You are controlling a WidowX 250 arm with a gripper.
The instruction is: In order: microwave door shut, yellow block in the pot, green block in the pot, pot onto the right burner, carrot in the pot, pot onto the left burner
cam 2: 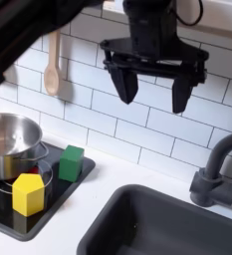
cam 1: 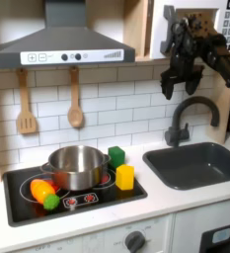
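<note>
Pot (cam 1: 77, 166) on the stove, blocks beside it, gripper (cam 1: 181, 87) raised and empty.

Yellow block (cam 2: 28, 193) and green block (cam 2: 72, 163) stand just beside the pot toward the sink (cam 1: 200, 166); the carrot (cam 1: 44, 192) lies on the first exterior view's left burner. The arm hangs above the faucet (cam 2: 219, 171), wrist pointing down, fingers (cam 2: 124, 85) spread apart, gripping nothing.

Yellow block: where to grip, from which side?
Take the yellow block from above, across its flat side faces. It sits upright on the stovetop, top clear; the pot and green block stand close behind. The gripper hangs open.
</note>
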